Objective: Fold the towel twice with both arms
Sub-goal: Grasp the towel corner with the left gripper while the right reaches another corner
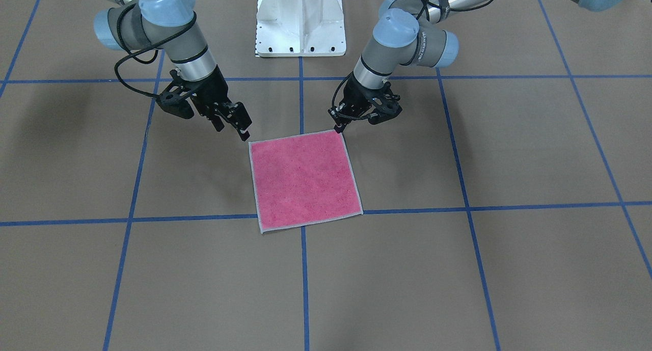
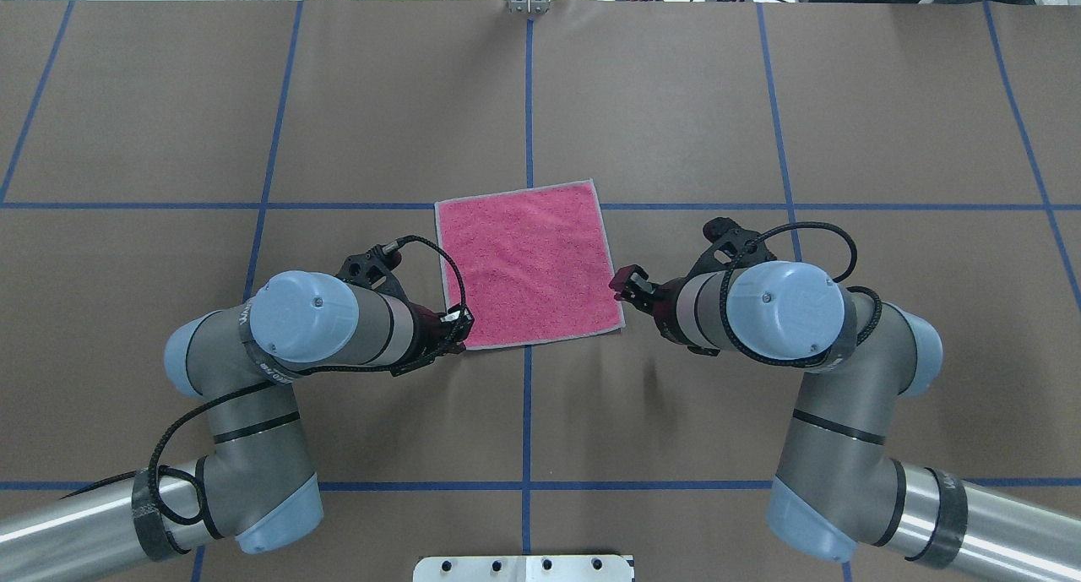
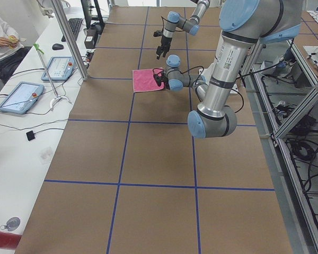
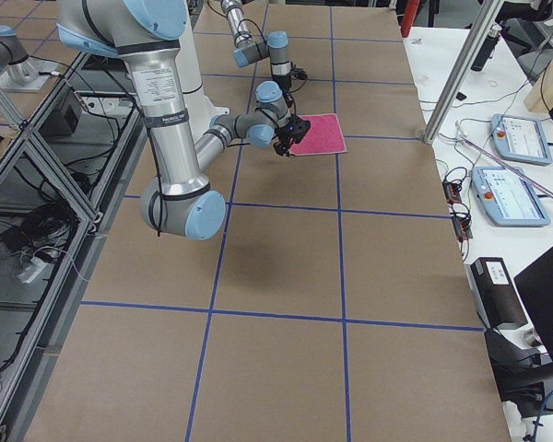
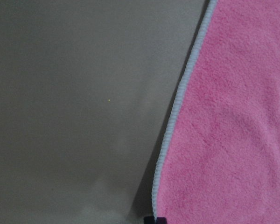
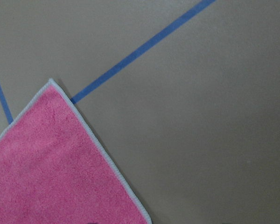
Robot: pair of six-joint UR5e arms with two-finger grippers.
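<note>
claws first: the right gripper (image 1: 233, 132) hangs with jaws spread just beside one robot-side corner of the towel (image 1: 304, 180); the left gripper (image 1: 340, 128) points tip-down at the other corner, and its jaws are shut. the brown table (image 1: 509, 269) carries blue tape lines (image 1: 407, 210). the towel lies flat and unfolded across one line, pink face up. its light grey border (image 5: 177, 107) runs unwrinkled. for the first fold, each pinch should probably catch the border right at its corner, both equally deep, then lift together so the edge keeps taut.
</note>
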